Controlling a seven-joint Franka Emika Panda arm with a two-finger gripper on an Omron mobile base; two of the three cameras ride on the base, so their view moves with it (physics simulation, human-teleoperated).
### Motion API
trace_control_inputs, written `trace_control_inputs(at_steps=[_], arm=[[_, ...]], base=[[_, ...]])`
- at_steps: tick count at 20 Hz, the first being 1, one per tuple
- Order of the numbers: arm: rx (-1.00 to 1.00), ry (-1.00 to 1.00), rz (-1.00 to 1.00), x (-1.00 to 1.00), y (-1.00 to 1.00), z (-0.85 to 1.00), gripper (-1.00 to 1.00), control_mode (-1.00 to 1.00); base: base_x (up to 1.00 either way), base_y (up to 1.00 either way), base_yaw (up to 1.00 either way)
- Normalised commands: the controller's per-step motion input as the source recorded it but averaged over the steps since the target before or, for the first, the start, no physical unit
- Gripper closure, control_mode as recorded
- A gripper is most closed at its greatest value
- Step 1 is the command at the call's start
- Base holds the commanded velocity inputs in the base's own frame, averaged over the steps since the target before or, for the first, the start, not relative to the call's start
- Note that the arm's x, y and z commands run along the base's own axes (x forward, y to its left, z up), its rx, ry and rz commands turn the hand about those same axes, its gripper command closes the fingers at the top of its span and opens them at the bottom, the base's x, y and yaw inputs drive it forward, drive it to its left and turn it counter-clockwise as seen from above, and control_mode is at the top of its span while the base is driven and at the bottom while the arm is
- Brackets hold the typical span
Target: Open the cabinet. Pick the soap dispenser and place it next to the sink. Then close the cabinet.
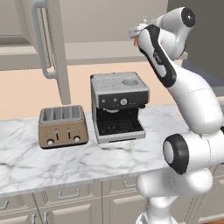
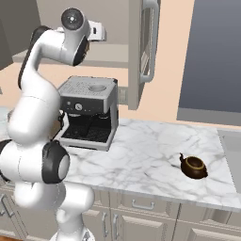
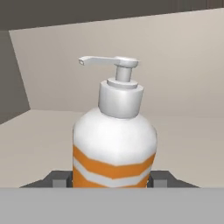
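The soap dispenser (image 3: 114, 140), a white bottle with orange stripes and a grey pump head, stands upright on the cabinet shelf, right in front of the hand camera. My gripper (image 3: 111, 180) has one dark fingertip (image 3: 61, 179) pressed against each side of the bottle's lower body. Seen from the base, the gripper (image 1: 136, 33) reaches high into the open cabinet above the coffee machine. The cabinet's doors (image 1: 48, 43) (image 2: 148, 42) are swung open, showing their long silver handles. The sink (image 2: 233, 146) shows at the counter's far right edge.
A silver coffee machine (image 1: 118, 107) stands on the marble counter (image 1: 87, 162) straight below the gripper. A brown toaster (image 1: 62, 126) sits to its left. A small dark brown teapot (image 2: 193, 166) rests on the counter near the sink.
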Motion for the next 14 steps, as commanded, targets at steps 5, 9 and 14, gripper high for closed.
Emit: trace_control_inputs(at_steps=[5,9,14], arm=[[0.00,-0.02,0.00,-1.00,0.00,0.22,1.00,-1.00],[-0.03,0.00,0.00,-1.00,0.00,0.15,1.00,-1.00],[-0.11,0.02,0.00,-1.00,0.00,0.00,1.00,-1.00]], base=[[0.00,0.00,0.00],[0.00,0.00,0.00],[0.00,0.00,0.00]])
